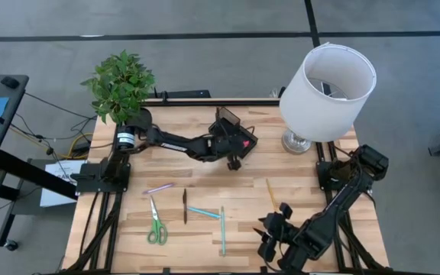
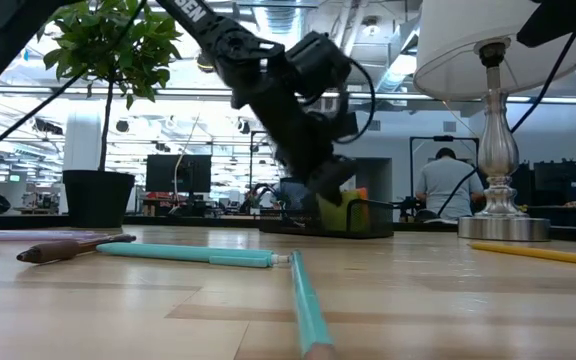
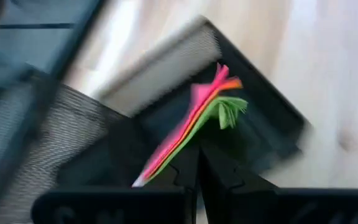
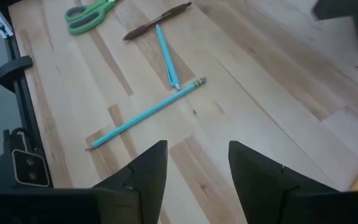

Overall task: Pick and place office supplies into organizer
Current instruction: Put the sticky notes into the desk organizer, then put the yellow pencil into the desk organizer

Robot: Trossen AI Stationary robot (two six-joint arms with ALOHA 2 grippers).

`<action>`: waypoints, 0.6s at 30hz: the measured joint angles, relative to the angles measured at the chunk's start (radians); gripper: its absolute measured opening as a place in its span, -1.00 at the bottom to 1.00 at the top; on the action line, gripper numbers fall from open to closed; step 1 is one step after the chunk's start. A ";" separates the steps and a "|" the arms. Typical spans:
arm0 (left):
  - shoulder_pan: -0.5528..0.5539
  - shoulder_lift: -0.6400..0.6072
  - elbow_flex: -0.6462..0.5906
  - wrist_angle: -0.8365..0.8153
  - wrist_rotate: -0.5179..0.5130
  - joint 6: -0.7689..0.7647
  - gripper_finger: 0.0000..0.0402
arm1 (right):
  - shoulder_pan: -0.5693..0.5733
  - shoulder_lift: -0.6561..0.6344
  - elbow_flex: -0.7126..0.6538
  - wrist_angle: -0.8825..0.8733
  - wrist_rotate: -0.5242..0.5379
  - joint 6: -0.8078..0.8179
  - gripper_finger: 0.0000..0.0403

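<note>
My left gripper (image 3: 197,152) reaches over the black mesh organizer (image 1: 228,126) at the table's far middle, shut on the sticky-note pad (image 3: 194,118), a stack of pink, orange and green sheets tilted inside the low tray (image 3: 263,93). In the low view the pad (image 2: 343,208) shows just under that gripper. My right gripper (image 4: 194,149) hovers open above the near right of the table (image 1: 270,229), touching nothing. Green scissors (image 1: 156,229), a dark pen (image 1: 185,206), a teal pen (image 1: 203,213), a teal pencil (image 1: 222,229), a pale pen (image 1: 160,188) and a yellow pencil (image 1: 270,193) lie flat on the wood. My left gripper pinches the sticky-note pad between its two fingers at the pad's near edge (image 3: 194,142), coming from above and pointing down into the tray. The pad stands tilted beyond the fingertips, its free sheets (image 3: 229,106) fanned apart. Whether it rests on the tray floor I cannot tell.
A white lamp (image 1: 327,84) stands at the far right corner and a potted plant (image 1: 121,84) at the far left. The organizer's taller mesh section (image 3: 61,130) rises beside the tray. Bare wood lies between the loose items and the organizer.
</note>
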 joint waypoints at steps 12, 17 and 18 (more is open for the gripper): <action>-0.001 -0.001 0.091 -0.087 0.014 0.046 -1.00 | -0.006 0.000 0.000 0.002 -0.002 -0.018 -0.17; -0.003 0.000 0.091 -0.110 0.016 -0.010 -1.00 | -0.006 0.000 0.000 0.003 -0.002 -0.018 -0.18; -0.008 0.000 0.091 -0.112 0.016 -0.014 -1.00 | -0.006 0.000 0.000 0.004 -0.002 -0.018 -0.18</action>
